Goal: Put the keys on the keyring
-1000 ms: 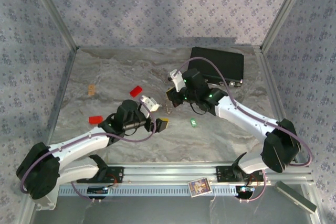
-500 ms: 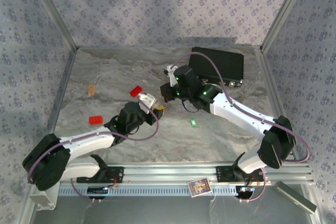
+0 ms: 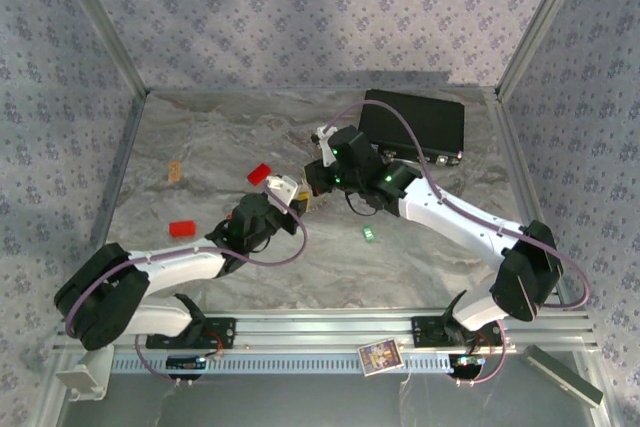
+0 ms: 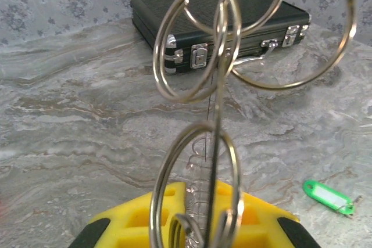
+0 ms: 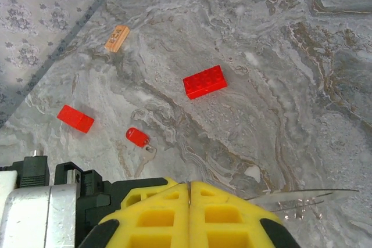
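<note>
The keyring (image 4: 156, 68), a bunch of thin silvery loops, hangs in the air between my two grippers. My left gripper (image 4: 201, 213) (image 3: 298, 209) is shut on its lowest loop. Above it my right gripper (image 5: 190, 187) (image 3: 310, 185) is shut on the top of the keyring, and a loop edge (image 5: 302, 197) juts out to its right. The green key (image 4: 328, 196) (image 3: 369, 234) lies on the table right of the grippers. Left of the grippers the red key (image 5: 138, 137) lies flat on the table.
A black box (image 3: 415, 125) (image 4: 221, 27) stands at the back right. Two red blocks (image 3: 259, 173) (image 3: 182, 229) and a small orange piece (image 3: 174, 171) lie left of the grippers. Metal frame posts and patterned walls enclose the marbled table (image 3: 440, 257).
My left gripper swung in towards the right gripper and closed on the keyring's lowest loop. The right gripper moved a little left and back with the keyring.
</note>
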You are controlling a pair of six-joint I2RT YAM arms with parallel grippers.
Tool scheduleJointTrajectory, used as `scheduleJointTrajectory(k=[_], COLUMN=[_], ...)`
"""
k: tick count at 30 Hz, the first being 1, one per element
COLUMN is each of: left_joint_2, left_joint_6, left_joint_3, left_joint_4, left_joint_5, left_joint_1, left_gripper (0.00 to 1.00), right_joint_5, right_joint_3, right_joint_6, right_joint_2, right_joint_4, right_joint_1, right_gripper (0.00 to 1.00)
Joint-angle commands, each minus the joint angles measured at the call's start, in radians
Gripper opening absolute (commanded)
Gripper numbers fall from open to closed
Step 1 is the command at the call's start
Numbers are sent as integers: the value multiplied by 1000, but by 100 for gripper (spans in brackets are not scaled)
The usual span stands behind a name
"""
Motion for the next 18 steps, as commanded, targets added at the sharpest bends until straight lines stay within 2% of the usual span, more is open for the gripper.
scheduleJointTrajectory(k=[1, 2, 3, 5, 9, 12, 15, 18], left_joint_2=[-48, -69, -94, -144, -249, -328, -386, -420], left_joint_6=[-45, -54, -68, -99, -214, -262, -295, -351], left_joint_3=[17, 18, 23, 34, 35, 50, 75, 100], left_joint_4=[17, -9, -44, -104, -182, -250, -309, -335], left_joint_5=[52, 61, 71, 104, 225, 350, 505, 630], left_joint_1=[-2, -2, 0, 12, 87, 161, 246, 323], left_gripper=[0, 0, 0, 0, 0, 0, 0, 0], right_joint_5=[-17, -24, -27, -37, -41, -65, -52, -80], right_joint_3=[45, 45, 40, 11, -162, -319, -444, -557], right_joint_6=[-40, -57, -75, -118, -285, -380, -490, -689], right_joint_2=[-5, -18, -39, -95, -261, -384, -467, -525], right_joint_4=[-42, -54, -64, -61, 31, 155, 259, 357], right_joint_1=[-26, -43, -62, -105, -171, -217, -216, -174], right_gripper=[34, 49, 57, 64, 71, 71, 70, 67])
